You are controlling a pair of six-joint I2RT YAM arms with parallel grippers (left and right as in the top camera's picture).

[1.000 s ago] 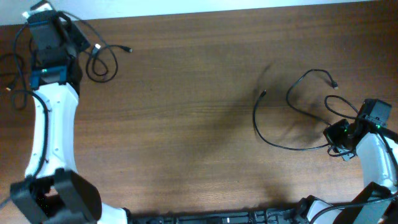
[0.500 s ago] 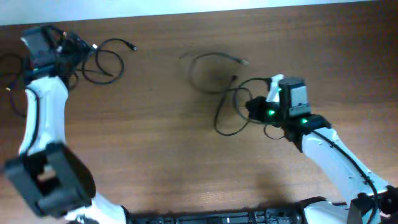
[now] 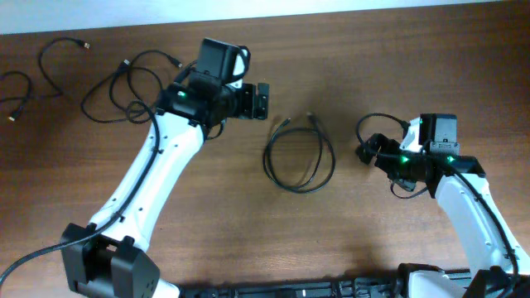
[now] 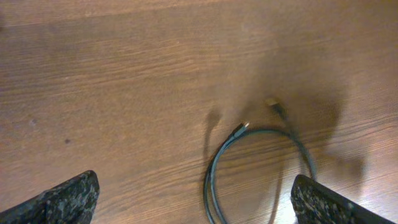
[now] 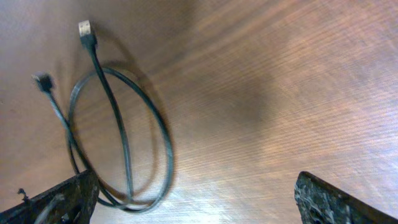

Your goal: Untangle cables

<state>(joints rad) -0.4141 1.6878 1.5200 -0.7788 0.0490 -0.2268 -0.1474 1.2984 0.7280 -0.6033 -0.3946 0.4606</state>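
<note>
One black cable (image 3: 267, 159) lies in a loose coil at the table's middle, both plug ends pointing to the far side. My left gripper (image 3: 262, 99) hangs open just left of and beyond it. In the left wrist view the coil (image 4: 209, 183) lies on the wood under the wide-apart fingers (image 4: 62, 199) of the left gripper (image 4: 196, 208), which holds nothing. My right gripper (image 3: 369, 151) is open to the right of the coil. The right wrist view has the coil (image 5: 115, 121) at the left, and the right gripper (image 5: 196, 202) is empty. More cables (image 3: 124, 91) lie looped together at the far left.
Two further thin cords lie near the far-left corner, one (image 3: 60, 45) by the table's back edge and one (image 3: 21, 91) at the left edge. A thin black loop (image 3: 381, 118) arches just beyond the right gripper. The table (image 3: 248, 232) is dark wood.
Both grippers went from shut to open. The left arm swung from the far-left corner to the middle. The right arm drew back to the right, and a cable now lies coiled in the centre.
</note>
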